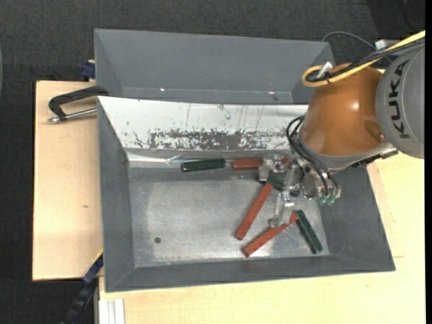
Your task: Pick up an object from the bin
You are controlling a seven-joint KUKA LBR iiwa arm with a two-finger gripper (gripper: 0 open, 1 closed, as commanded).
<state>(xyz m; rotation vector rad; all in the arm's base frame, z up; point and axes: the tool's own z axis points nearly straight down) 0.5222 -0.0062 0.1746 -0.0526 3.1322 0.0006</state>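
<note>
The grey metal bin (pixel 113 201) is bare along its left side, apart from a small dark dot (pixel 157 240) on the floor near the front; whether that is a hole or a loose thing is too small to tell. Further right, against the foot of the scratched back wall, a back green stick (pixel 202 165) lies with its long axis running left to right, and just beside its right end a back red stick (pixel 246 163) lies in the same line. Right of the middle of the floor, a long red stick (pixel 253 213) lies on a diagonal, its lower end pointing to the front left and its upper end pointing to the back right, where it shows between the robot's metal fingers. Below it, a lower red stick (pixel 266 240) lies at a flatter slant, low at the left near the front wall and rising to the right. The gripper (pixel 283 210) hangs over the spot where the upper right ends of these two red sticks come close together, and its fingers are right by those ends, so it cannot be told whether it is released, clenched or grasping either stick. Just to its right, a front green stick (pixel 308 232) slants from upper left to lower right, near the lower red stick's right end; whether they touch is unclear. Above, the orange cover (pixel 341 117) of the wrist hides the bin's back right corner.
</note>
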